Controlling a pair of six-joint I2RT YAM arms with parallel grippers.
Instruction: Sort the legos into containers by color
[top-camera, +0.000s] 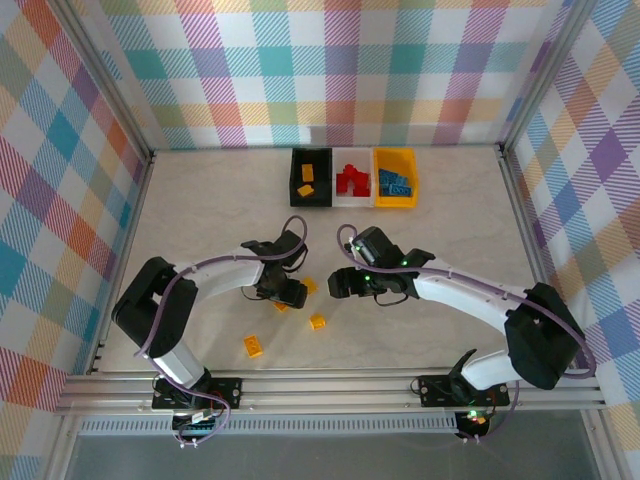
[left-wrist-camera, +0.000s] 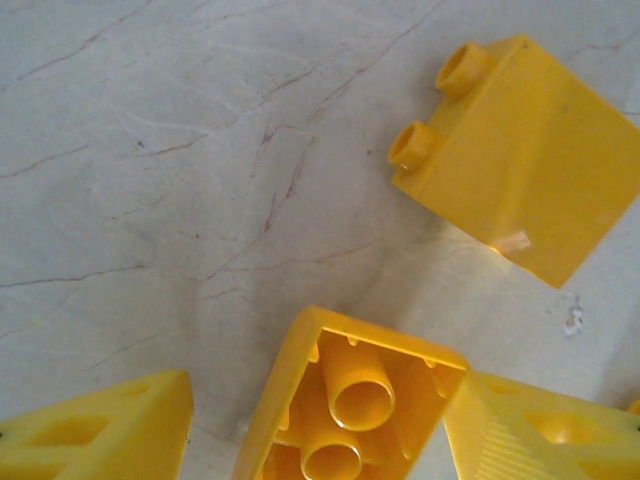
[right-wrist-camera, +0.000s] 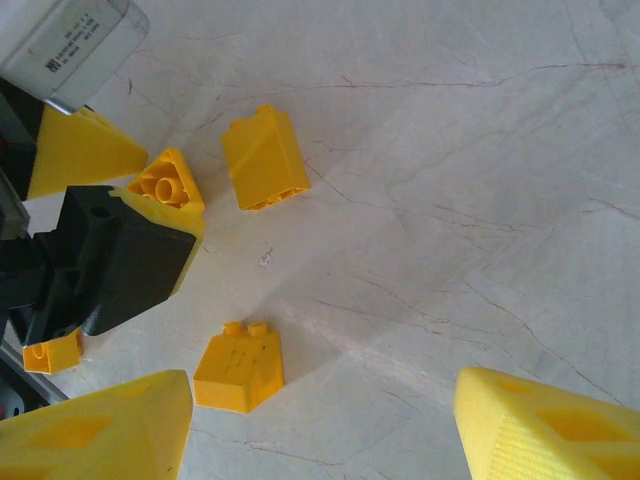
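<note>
Left gripper (left-wrist-camera: 318, 405): jaws apart, straddling a yellow brick (left-wrist-camera: 345, 395), hollow side up, cut off at the bottom edge.
Right gripper (right-wrist-camera: 322, 400): jaws wide apart above the table (right-wrist-camera: 450, 200).
Containers (top-camera: 297, 180): top centre, well apart from both grippers; contents hard to count.

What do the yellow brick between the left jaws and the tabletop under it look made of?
The yellow brick looks like hard moulded plastic, smooth and slightly glossy: crisp edges, hollow tubes underneath, soft highlights. The tabletop looks like pale marble or a marble-print laminate: thin brown veins, dull sheen; which, I cannot tell.
</note>
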